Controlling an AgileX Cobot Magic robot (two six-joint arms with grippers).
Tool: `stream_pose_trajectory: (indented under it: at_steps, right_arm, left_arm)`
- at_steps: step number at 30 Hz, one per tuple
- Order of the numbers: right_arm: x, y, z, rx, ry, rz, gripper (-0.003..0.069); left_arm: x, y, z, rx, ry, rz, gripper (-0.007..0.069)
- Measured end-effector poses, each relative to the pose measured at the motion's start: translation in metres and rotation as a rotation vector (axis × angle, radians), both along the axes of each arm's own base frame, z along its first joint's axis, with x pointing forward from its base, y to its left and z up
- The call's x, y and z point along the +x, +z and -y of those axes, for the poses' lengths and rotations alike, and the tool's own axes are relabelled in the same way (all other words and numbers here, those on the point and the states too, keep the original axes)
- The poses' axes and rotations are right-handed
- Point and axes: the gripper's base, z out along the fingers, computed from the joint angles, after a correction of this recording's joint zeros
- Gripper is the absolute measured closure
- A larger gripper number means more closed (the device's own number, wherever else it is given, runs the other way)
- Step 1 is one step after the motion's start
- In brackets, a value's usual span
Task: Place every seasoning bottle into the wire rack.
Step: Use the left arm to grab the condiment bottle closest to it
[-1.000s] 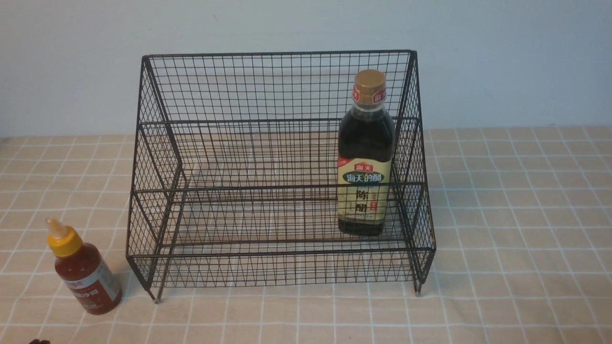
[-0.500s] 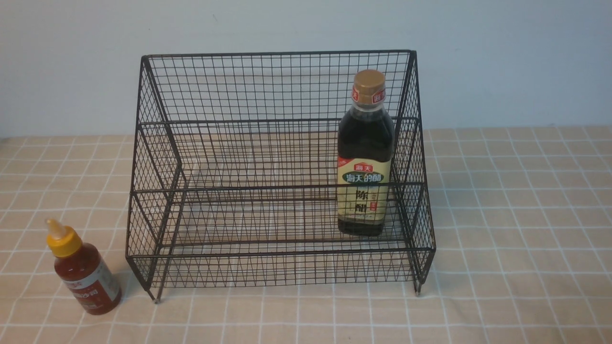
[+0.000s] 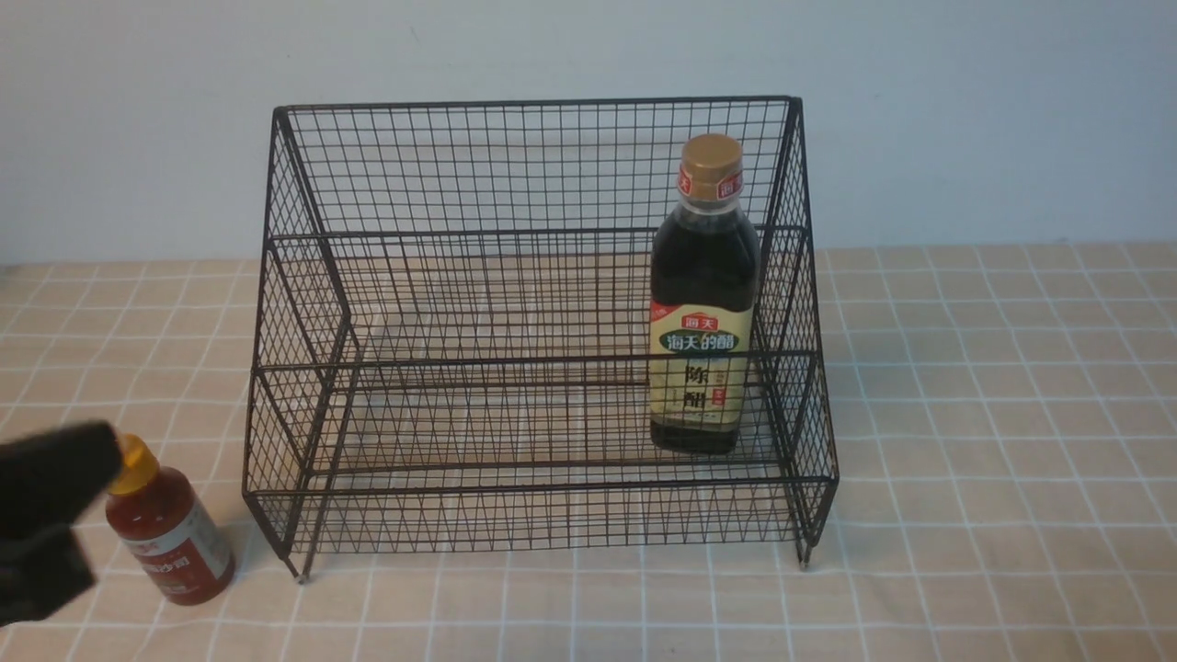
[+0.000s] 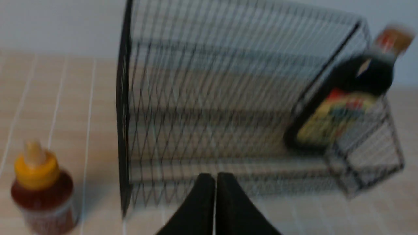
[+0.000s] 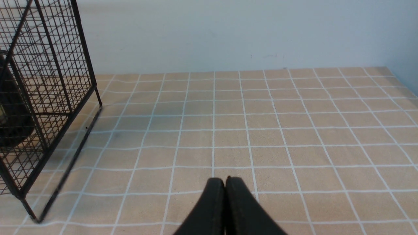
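Observation:
The tall dark-liquid bottle point(image 3: 703, 303) with gold cap and beige label stands upright on the right side of the black wire rack's point(image 3: 533, 103) lower step. It also shows blurred in the left wrist view point(image 4: 343, 111). The short red-sauce bottle point(image 3: 170, 542) with yellow cap stands on the cloth left of the rack's front left corner, and appears in the left wrist view point(image 4: 42, 192). My left gripper point(image 3: 64, 478) is blurred at the left edge, in front of the red bottle's nozzle; its jaws point(image 4: 215, 178) are shut and empty. My right gripper point(image 5: 225, 181) is shut and empty over bare cloth.
A beige checked tablecloth point(image 3: 993, 460) covers the table, with a pale wall behind. The rack's right side point(image 5: 49, 65) stands well away from my right gripper. Cloth lies between the red bottle and the rack's front left leg point(image 3: 301, 577).
My left gripper has come into the front view from the lower left and now covers the red bottle's nozzle tip. The bottles and rack have not moved.

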Motion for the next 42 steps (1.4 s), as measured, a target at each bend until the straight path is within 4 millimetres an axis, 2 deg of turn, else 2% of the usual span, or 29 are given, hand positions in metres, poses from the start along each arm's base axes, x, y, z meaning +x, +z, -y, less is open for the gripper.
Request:
stream_pose_trajectory:
  at_steps: [5, 6, 9, 15, 20, 23, 24, 25, 26, 30, 34, 38, 42]
  right_arm:
    - [0.000, 0.000, 0.000, 0.000, 0.000, 0.000, 0.0672]
    - [0.000, 0.000, 0.000, 0.000, 0.000, 0.000, 0.0672]
    - [0.000, 0.000, 0.000, 0.000, 0.000, 0.000, 0.0672]
    - [0.000, 0.000, 0.000, 0.001, 0.000, 0.000, 0.0672]
    - [0.000, 0.000, 0.000, 0.002, 0.000, 0.000, 0.0672]
    - [0.000, 0.000, 0.000, 0.002, 0.000, 0.000, 0.0672]
    - [0.000, 0.000, 0.000, 0.002, 0.000, 0.000, 0.0672]
    - [0.000, 0.000, 0.000, 0.002, 0.000, 0.000, 0.0672]
    - [0.000, 0.000, 0.000, 0.002, 0.000, 0.000, 0.0672]
    - [0.000, 0.000, 0.000, 0.002, 0.000, 0.000, 0.0672]
    - [0.000, 0.000, 0.000, 0.002, 0.000, 0.000, 0.0672]
    - [0.000, 0.000, 0.000, 0.002, 0.000, 0.000, 0.0672]
    - [0.000, 0.000, 0.000, 0.002, 0.000, 0.000, 0.0672]
  left_arm:
    - [0.039, -0.005, -0.005, 0.156, -0.030, -0.325, 0.0631]
    - [0.054, -0.005, -0.009, 0.198, -0.010, -0.405, 0.0631]
    - [0.079, -0.005, -0.019, 0.229, 0.047, -0.494, 0.0630]
    - [0.113, 0.000, -0.039, 0.234, 0.129, -0.540, 0.0629]
    - [0.122, -0.001, -0.043, 0.288, 0.105, -0.491, 0.0607]
    - [0.128, -0.001, -0.044, 0.294, 0.108, -0.452, 0.0529]
    - [0.130, -0.001, -0.045, 0.297, 0.111, -0.441, 0.0477]
    - [0.130, -0.002, -0.045, 0.299, 0.112, -0.441, 0.0468]
    - [0.133, -0.003, -0.046, 0.310, 0.113, -0.437, 0.0381]
    - [0.143, -0.015, -0.049, 0.339, 0.111, -0.470, 0.0145]
    - [0.157, -0.033, -0.050, 0.339, 0.103, -0.518, 0.0004]
    - [0.169, -0.051, -0.051, 0.337, 0.094, -0.574, -0.0022]
    - [0.176, -0.064, -0.052, 0.336, 0.087, -0.610, 0.0018]
